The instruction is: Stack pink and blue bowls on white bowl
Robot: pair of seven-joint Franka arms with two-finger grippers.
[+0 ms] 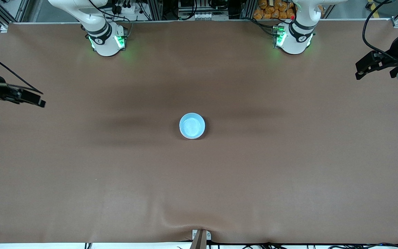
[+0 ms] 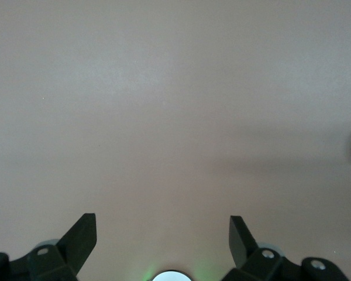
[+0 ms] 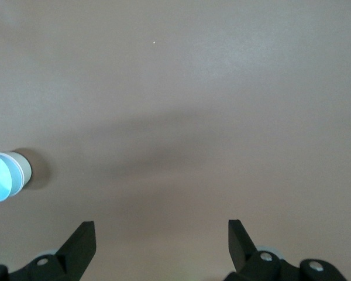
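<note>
Brown matting covers the whole table (image 1: 288, 180), a little rumpled at the edge closest to the front camera, where a small metal clamp (image 1: 200, 236) pins it down. Farther in from that clamp, about the middle of the table, sits the blue bowl (image 1: 192, 126), upright, its pale sky-blue inside open to the ceiling. It looks to be the top of a stack: in the right wrist view the blue bowl (image 3: 1, 176) shows a paler, whitish band of wall just under its rim, as though another bowl sits beneath it. Whether that lower wall is white or pink I cannot make out, and from above only the blue one shows.

Both arms are well apart from the bowl. The right gripper (image 1: 35, 98) hangs over the matting at the right arm's end of the table, well off to the side of the bowl, and the right gripper (image 3: 161, 237) has its two black fingers spread wide with nothing between them but bare mat. The left gripper (image 1: 364, 69) hangs over the left arm's end of the table; the left gripper (image 2: 162, 233) is likewise spread wide and holds nothing, with only plain matting under it.

Farthest from the front camera, past the bowl, the two white arm bases (image 1: 106, 40) stand along the table's edge with green lights glowing at their collars.
</note>
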